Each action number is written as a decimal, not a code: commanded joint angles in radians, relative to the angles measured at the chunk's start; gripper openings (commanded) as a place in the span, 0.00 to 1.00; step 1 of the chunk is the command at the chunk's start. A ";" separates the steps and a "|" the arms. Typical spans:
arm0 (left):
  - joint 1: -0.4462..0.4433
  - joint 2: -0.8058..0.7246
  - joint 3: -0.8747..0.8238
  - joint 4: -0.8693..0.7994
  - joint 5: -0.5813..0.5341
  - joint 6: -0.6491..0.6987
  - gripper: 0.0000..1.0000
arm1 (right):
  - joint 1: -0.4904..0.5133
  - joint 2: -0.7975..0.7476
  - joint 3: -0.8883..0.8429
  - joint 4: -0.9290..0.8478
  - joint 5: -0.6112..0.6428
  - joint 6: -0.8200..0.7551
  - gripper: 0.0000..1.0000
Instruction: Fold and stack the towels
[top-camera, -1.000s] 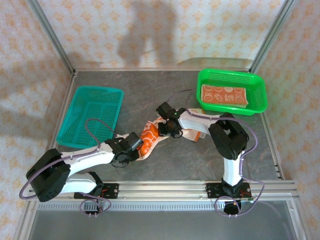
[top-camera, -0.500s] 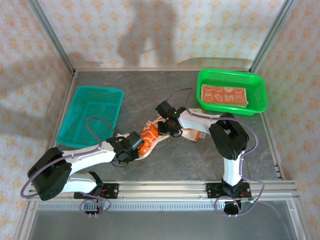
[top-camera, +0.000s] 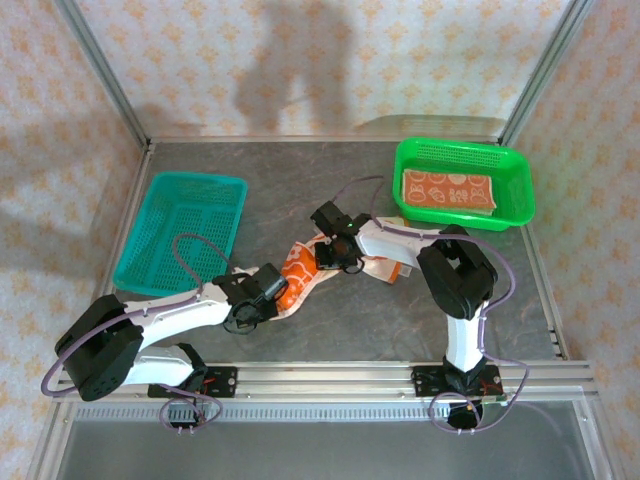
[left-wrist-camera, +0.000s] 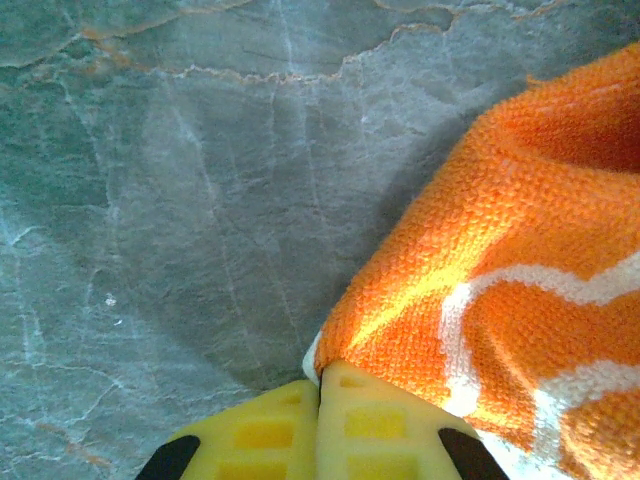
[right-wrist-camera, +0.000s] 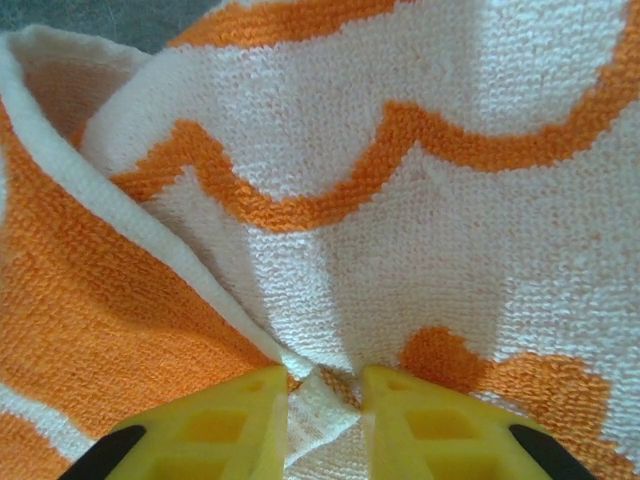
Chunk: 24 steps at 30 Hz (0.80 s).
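The loose towel (top-camera: 298, 272) is orange terry with white cartoon lines and a cream reverse. It lies crumpled on the table (top-camera: 300, 190). One folded towel (top-camera: 448, 190) shows in the single green basket (top-camera: 520, 205), beyond the right gripper (right-wrist-camera: 322, 392). One teal basket (top-camera: 160, 250) sits beyond the left gripper (left-wrist-camera: 320, 395). The loose towel's long axis runs diagonally from the left gripper, pinched together on its white-edged corner, to the right gripper, closing on a cream fold.

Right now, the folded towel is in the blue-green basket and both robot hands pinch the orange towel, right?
Not quite: the folded towel lies in the bright green basket, not the teal basket, as the top view shows. The left gripper does pinch the orange towel, but the right gripper is still closing on it.
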 joint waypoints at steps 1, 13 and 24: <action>-0.003 0.014 -0.024 0.057 -0.008 -0.004 0.00 | 0.009 0.014 -0.010 0.015 -0.006 0.013 0.23; -0.003 -0.055 0.072 -0.059 -0.039 0.007 0.00 | 0.012 -0.156 -0.052 -0.010 0.097 0.045 0.00; 0.006 -0.213 0.565 -0.368 -0.284 0.115 0.00 | -0.028 -0.483 0.007 -0.035 0.236 0.096 0.00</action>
